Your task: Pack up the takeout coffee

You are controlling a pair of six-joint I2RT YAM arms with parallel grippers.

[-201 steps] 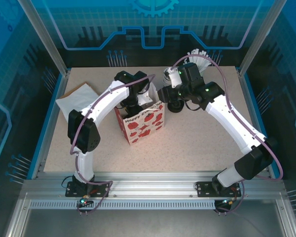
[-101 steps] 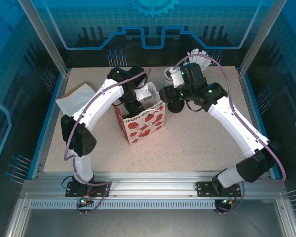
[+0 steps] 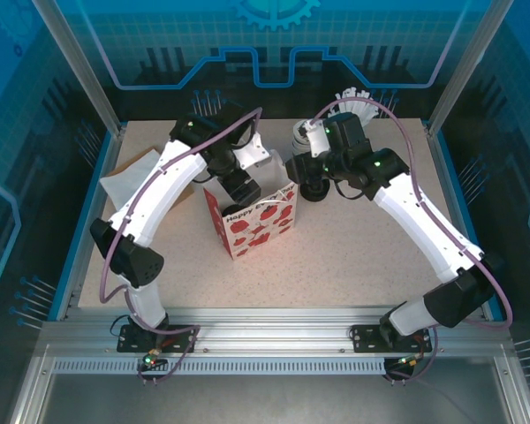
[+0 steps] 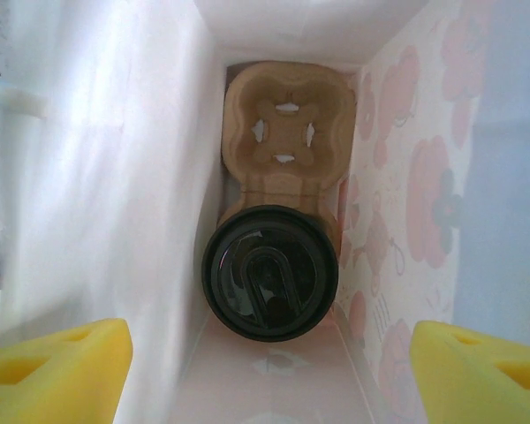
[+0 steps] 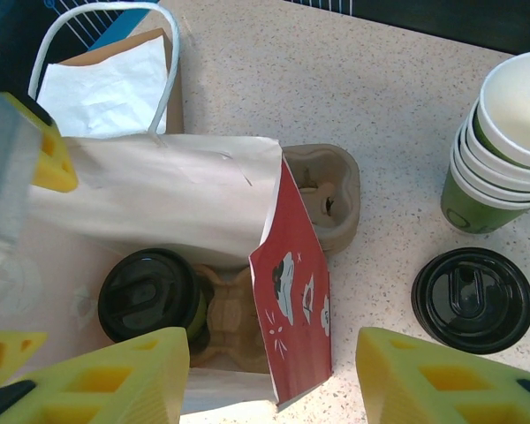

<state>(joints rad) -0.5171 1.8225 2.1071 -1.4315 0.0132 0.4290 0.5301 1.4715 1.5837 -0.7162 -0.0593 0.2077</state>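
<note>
The dark olive-green paper cup with the round black plastic lid (image 4: 269, 269) is seated upright in one pocket of a brown moulded-cardboard cup carrier (image 4: 287, 132) at the bottom of the white paper bag printed with red flowers (image 3: 252, 221). The left gripper (image 4: 269, 371) is held at the bag's mouth, its yellow fingers (image 4: 57, 362) spread wide with nothing between them. The right gripper (image 5: 265, 380) is likewise spread open, and the bag's red side panel is seen between its fingers; contact cannot be judged. On the speckled counter (image 5: 380, 79), a second cardboard carrier (image 5: 331, 199) is set against the bag, and a loose black lid (image 5: 473, 299) lies near a stack of nested green cups (image 5: 499, 150).
</note>
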